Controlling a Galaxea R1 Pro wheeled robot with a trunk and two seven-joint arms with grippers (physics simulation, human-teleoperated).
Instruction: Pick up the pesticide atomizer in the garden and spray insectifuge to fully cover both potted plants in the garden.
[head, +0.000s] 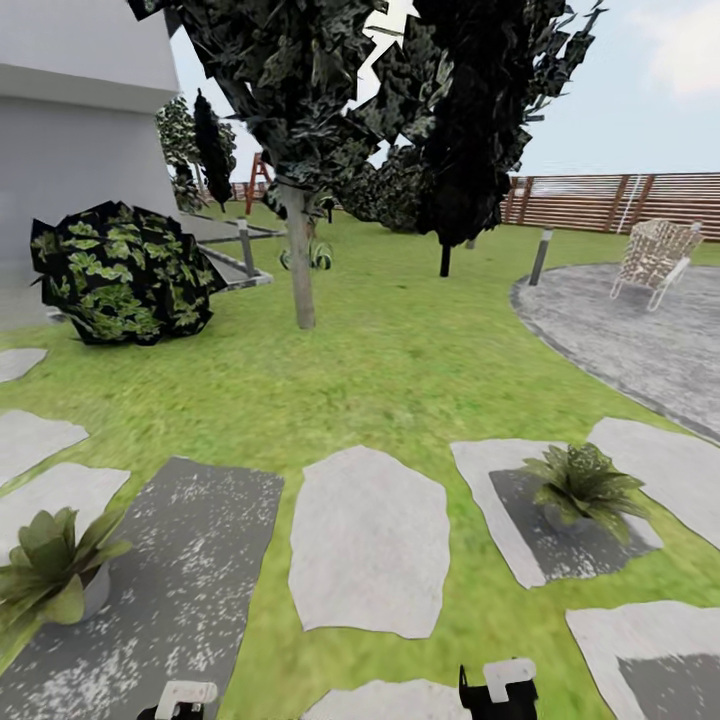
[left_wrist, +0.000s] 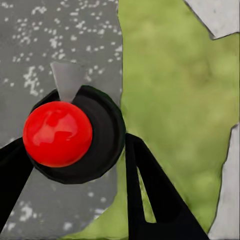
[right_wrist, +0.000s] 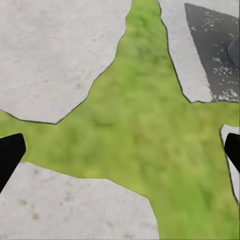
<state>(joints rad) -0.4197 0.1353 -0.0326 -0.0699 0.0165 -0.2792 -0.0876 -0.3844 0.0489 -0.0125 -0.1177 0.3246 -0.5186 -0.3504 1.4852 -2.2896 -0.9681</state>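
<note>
**A:** Looking down the left wrist view, you have the pesticide atomizer (left_wrist: 75, 135) seated between the left gripper (left_wrist: 75, 175) fingers, which are closed in against its dark round body. The red cap faces the camera and a pale nozzle tip juts out from it, over the speckled dark stone (left_wrist: 30, 50).

**B:** So the bottle is already in hand. Where are the plants?

**A:** In the head view, one potted plant (head: 48, 565) sits at the left on the dark speckled slab (head: 190, 580), near your left arm's end (head: 185, 697). The other potted plant (head: 585, 485) sits to the right, on a dark patch of a pale stepping stone (head: 500, 470). They are well apart, with a large pale stone (head: 368, 540) and lawn (head: 400, 370) between them.

**B:** And the right side?

**A:** The right gripper (right_wrist: 120, 150) is spread wide and holds nothing; its dark fingertips (right_wrist: 10, 152) show at both edges of the frame, over grass and paving. I judge it is held low so it stays out of the way.

**B:** Why carry the bottle like that?

**A:** My guess is that the nozzle leads so you can swing it toward the left plant first, since that one is nearer the holding arm. The risk is spraying stone instead of leaves if the aim stays this low.
</note>
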